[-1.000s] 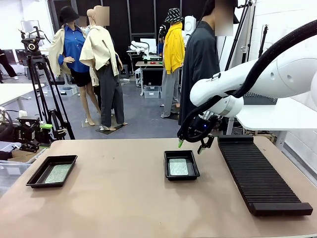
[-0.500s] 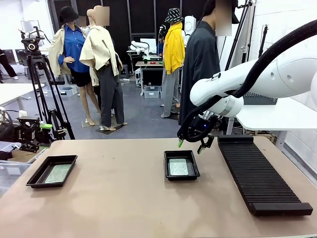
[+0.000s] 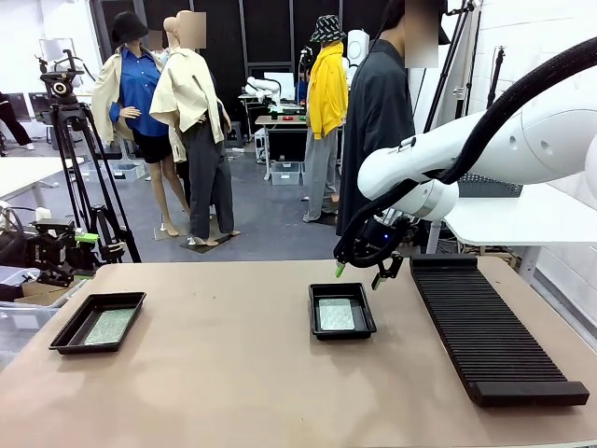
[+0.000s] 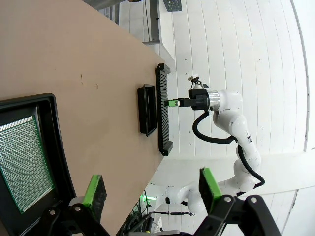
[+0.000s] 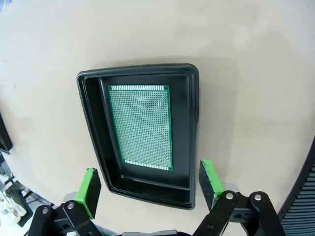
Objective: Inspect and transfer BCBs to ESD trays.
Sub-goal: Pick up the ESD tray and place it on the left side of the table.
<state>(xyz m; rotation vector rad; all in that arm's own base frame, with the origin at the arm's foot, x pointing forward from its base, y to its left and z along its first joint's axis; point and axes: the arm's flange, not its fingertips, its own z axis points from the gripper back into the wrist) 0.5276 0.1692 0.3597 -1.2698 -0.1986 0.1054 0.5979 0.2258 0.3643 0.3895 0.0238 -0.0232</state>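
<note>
Front view: the right gripper (image 3: 362, 276) hangs with its fingers spread and empty just above the far rim of the centre tray (image 3: 341, 333), which rests on the table (image 3: 233, 373) and holds one BCB (image 3: 336, 315) flat on its floor. The ribbed black rack (image 3: 490, 331) lies just right of that tray and carries no visible board; the second tray (image 3: 58, 342) sits well to the left of it, near the table's left edge, with its own BCB (image 3: 110, 326) inside. Judged from this layout, both boards still wait in their trays and the pick is yet to come; the next move calls for taking a board from one of the trays without clipping its rim. Left wrist view: the left gripper (image 4: 150, 189) is open with nothing between its green pads (image 4: 93, 190), poised beside the left tray (image 4: 56, 142); the board there (image 4: 24, 162) lies flat, and the centre tray (image 4: 147, 109) appears edge-on, touching or just beside the rack (image 4: 163, 110). This view alone settles the left gripper's state. Right wrist view: looking straight down, the open fingers (image 5: 89, 191) bracket the near rim of the centre tray (image 5: 194, 142); the board (image 5: 141, 126) sits square, closer to one long wall, a detail the front view also shows.
</note>
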